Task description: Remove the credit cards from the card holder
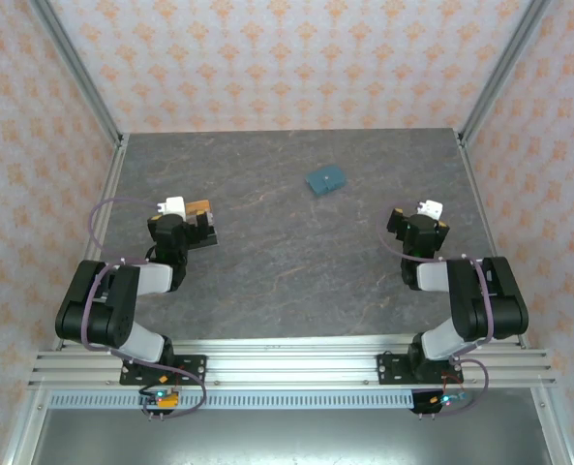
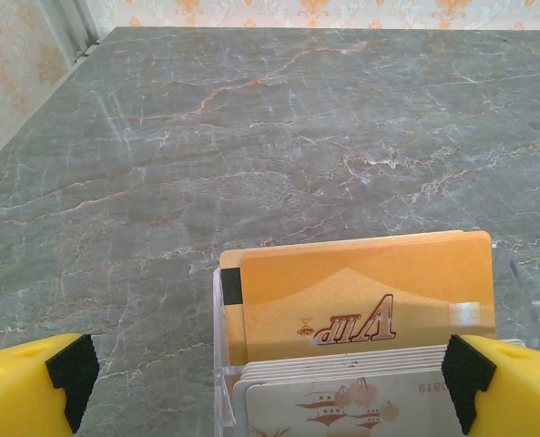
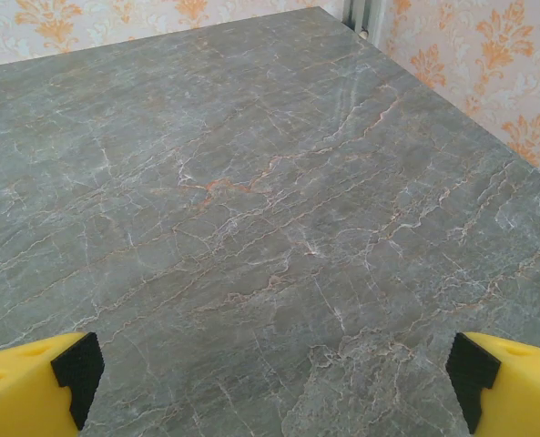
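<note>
The card holder (image 1: 325, 180), a small teal wallet, lies folded shut on the grey marbled table (image 1: 287, 271) at the middle back, so its inside is hidden. Both grippers are far from it. My left gripper (image 1: 188, 209) (image 2: 271, 378) hangs open at the near left. Between its yellow fingers (image 2: 33, 382) stands a clear plastic box (image 2: 219, 364) with several upright cards: an orange-gold one marked VIP (image 2: 361, 291) and white ones (image 2: 342, 401) nearer the camera. The pads touch neither box nor cards. My right gripper (image 1: 428, 211) (image 3: 274, 378) is open over bare table at the near right.
Patterned walls and metal posts (image 1: 83, 77) close the table on three sides. Bare tabletop (image 3: 251, 200) stretches ahead of the right gripper. The arms' bases (image 1: 161, 368) sit on the rail at the near edge.
</note>
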Robot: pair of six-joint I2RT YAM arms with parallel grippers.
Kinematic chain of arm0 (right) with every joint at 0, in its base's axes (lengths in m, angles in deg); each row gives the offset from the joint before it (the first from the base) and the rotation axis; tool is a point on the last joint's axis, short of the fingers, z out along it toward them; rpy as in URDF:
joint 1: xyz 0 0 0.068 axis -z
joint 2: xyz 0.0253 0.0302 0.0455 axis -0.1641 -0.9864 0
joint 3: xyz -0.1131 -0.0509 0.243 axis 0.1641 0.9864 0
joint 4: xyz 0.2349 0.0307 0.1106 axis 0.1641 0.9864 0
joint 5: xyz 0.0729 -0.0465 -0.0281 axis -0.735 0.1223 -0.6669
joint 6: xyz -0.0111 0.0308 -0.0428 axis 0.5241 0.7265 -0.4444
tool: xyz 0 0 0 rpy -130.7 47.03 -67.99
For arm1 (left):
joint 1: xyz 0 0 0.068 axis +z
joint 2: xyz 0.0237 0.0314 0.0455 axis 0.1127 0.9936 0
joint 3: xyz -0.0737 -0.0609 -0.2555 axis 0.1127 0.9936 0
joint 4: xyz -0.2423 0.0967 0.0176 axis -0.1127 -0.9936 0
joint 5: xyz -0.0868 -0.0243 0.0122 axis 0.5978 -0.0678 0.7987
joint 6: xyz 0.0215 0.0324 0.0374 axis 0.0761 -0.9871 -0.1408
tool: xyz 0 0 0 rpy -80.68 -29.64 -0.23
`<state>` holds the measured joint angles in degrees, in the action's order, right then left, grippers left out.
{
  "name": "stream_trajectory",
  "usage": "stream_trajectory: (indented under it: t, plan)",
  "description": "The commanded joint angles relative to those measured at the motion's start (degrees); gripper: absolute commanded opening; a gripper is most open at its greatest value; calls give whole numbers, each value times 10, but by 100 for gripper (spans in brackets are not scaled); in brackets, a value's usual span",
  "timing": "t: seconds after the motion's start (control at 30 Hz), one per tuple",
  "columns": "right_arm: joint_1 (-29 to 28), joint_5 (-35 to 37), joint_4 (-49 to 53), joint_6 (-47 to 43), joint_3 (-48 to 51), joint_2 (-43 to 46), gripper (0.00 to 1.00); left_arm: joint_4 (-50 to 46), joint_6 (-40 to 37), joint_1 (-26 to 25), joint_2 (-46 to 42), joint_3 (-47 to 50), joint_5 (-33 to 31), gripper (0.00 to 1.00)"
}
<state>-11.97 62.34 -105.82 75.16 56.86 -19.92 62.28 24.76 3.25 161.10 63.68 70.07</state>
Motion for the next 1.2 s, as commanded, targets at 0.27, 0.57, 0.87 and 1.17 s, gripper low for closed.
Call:
stream_trajectory:
  t: [0.27, 0.57, 0.87, 1.17]
  plan:
    - [2, -3, 2, 9, -11, 0, 99, -1, -13, 4, 1, -11, -3, 100]
    - [2, -3, 3, 10, -12, -2, 99, -2, -12, 4, 1, -12, -3, 100]
    - [2, -4, 0, 10, -9, 1, 99, 3, -12, 4, 0, -10, -3, 100]
    - [2, 34, 294, 40, -131, 126, 100, -212, -11, 4, -148, -66, -17, 100]
